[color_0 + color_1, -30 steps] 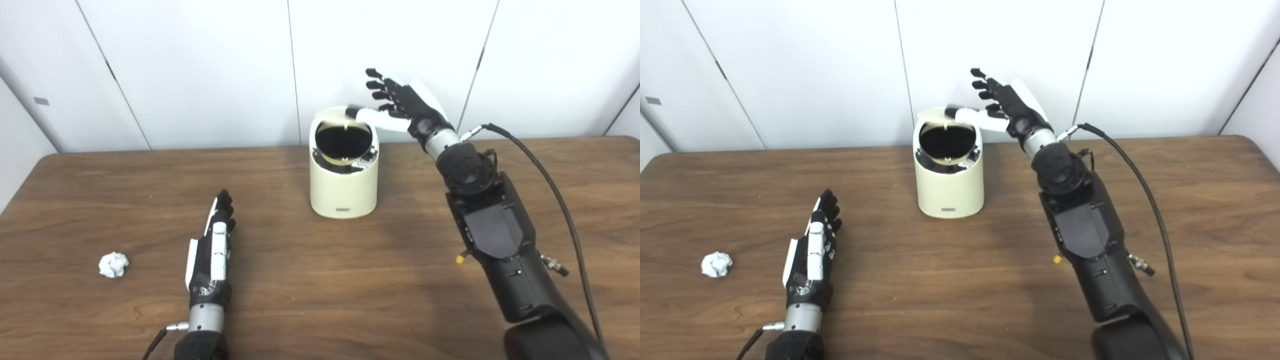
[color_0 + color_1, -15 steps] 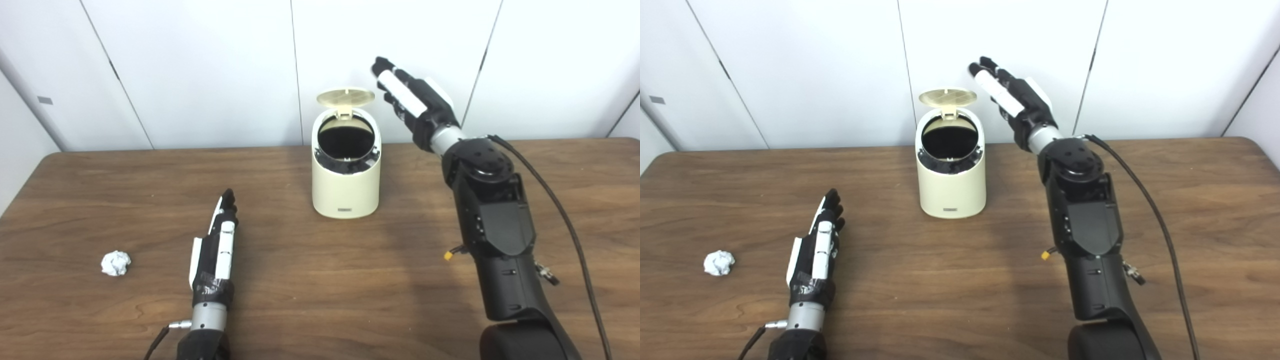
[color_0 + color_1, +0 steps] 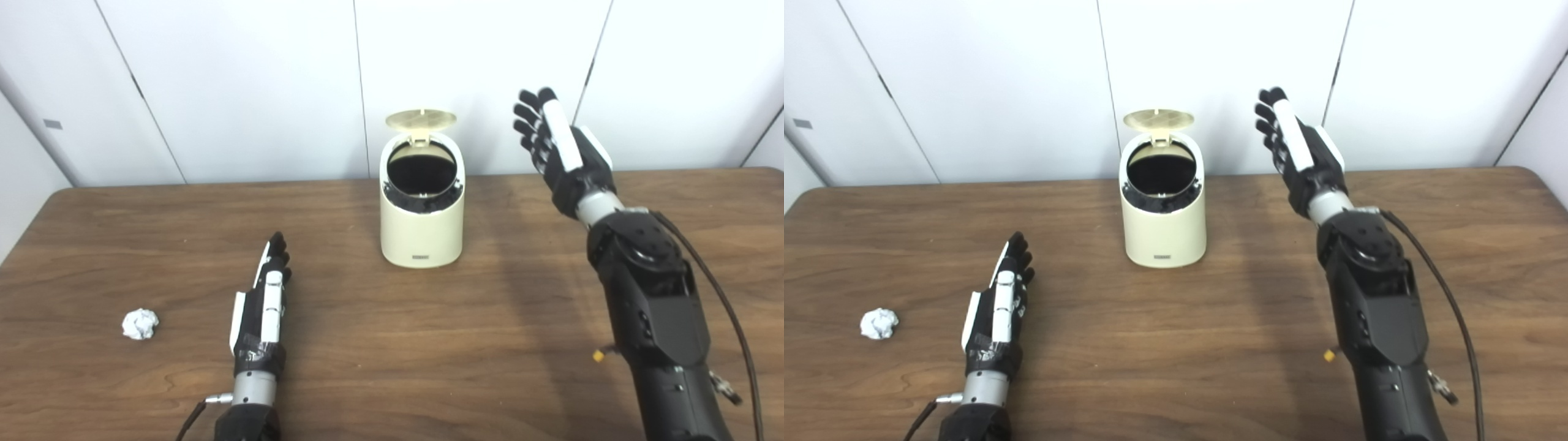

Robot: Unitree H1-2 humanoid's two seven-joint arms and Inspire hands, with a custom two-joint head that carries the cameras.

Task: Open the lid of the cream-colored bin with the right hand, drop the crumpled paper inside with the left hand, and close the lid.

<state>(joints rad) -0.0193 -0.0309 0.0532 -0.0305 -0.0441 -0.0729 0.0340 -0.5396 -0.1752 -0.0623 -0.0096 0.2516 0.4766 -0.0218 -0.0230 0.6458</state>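
Bin (image 3: 421,214) at worktop (image 3: 392,343) centre, lid (image 3: 421,118) up, mouth open. My right hand (image 3: 566,153) is raised right of it, fingers spread, empty. My left hand (image 3: 263,300) is held on edge above the worktop, fingers extended, empty. Paper ball (image 3: 139,323) sits to its left, near; left hand is much the nearer.

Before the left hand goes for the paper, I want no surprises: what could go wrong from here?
The paper ball is small and lies left of the left hand, so it may get nudged away. The lid stands open with nothing holding it; the right hand is off to the side, so a bump to the bin might drop it shut.
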